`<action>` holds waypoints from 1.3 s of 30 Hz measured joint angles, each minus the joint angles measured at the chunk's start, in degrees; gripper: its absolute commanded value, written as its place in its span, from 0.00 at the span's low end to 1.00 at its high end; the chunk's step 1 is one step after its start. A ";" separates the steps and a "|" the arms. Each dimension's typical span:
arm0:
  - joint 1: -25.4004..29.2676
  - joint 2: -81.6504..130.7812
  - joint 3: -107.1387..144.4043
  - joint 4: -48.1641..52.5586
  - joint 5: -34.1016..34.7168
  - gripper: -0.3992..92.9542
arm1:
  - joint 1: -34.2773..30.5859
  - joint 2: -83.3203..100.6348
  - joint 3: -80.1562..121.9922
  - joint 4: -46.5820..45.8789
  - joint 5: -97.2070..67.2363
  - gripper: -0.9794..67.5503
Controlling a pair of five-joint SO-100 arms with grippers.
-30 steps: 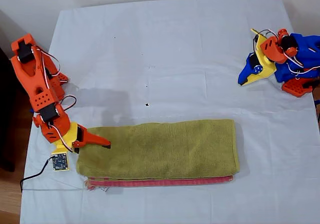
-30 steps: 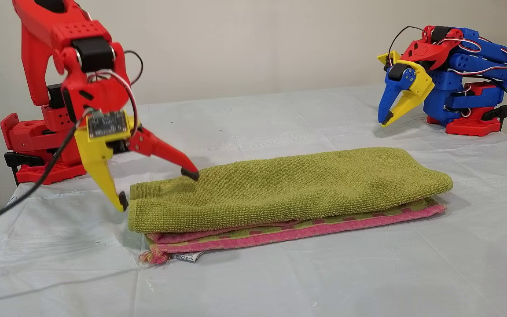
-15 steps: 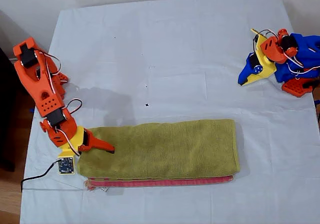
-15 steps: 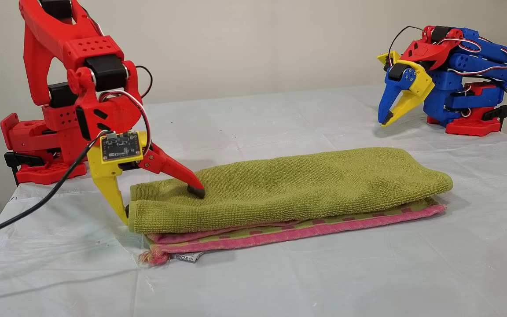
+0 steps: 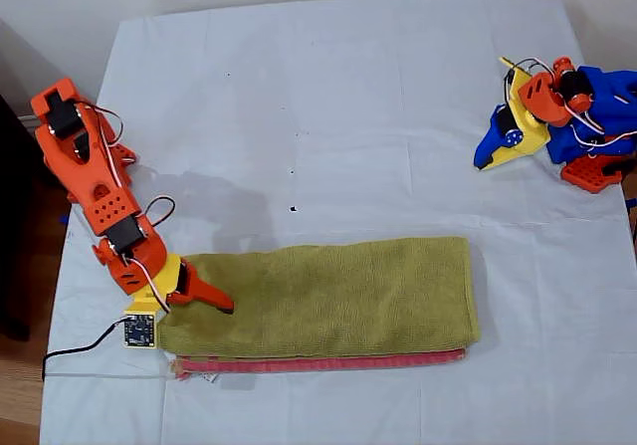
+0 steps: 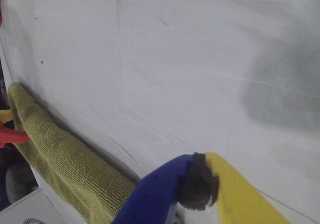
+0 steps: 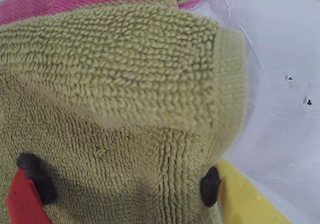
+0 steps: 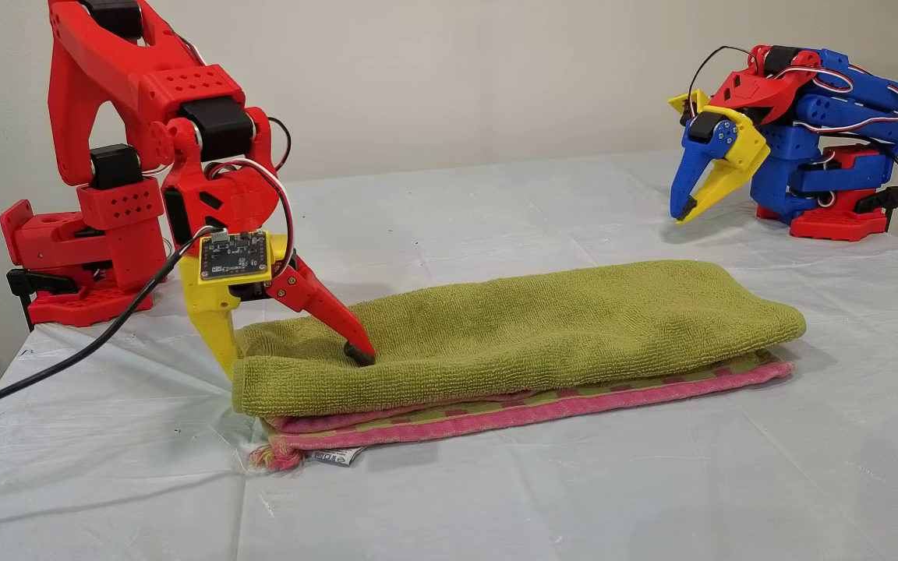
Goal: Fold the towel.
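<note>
Because the towel is already doubled into a long strip, it lies along the near edge of the bench in the exterior view, with its pink-red border showing under the green layers on the side toward that edge. My second pincer stands at the short end of the strip, at the exterior view's left. Its jaws are apart: the red finger presses down on the top layer, and the yellow finger stands just outside the end fold, against the bench. I judge that this straddle is chosen so that the jaws can close on the end and carry it over toward the other end. In the second wrist view the cloth bulges between the two tips, not yet pinched.

My first pincer rests well apart from the towel, near the bench's far corner at the exterior view's right, with its jaws together on nothing; probably it is kept out of the way.
</note>
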 measured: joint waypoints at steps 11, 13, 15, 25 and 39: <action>-4.04 1.23 -3.08 3.25 1.41 0.07 | 0.00 0.00 0.00 0.00 0.00 0.02; -4.75 1.23 -4.31 4.83 1.41 0.03 | 0.00 0.00 0.00 0.00 0.00 0.02; -5.10 1.23 -5.71 6.86 1.41 0.03 | 0.00 0.00 0.00 0.00 0.00 0.02; -5.71 2.20 -6.33 10.55 0.97 0.01 | 0.00 0.00 0.00 0.00 0.00 0.02; -9.14 2.29 -24.87 31.20 8.35 0.01 | 0.00 0.00 0.00 0.00 0.00 0.02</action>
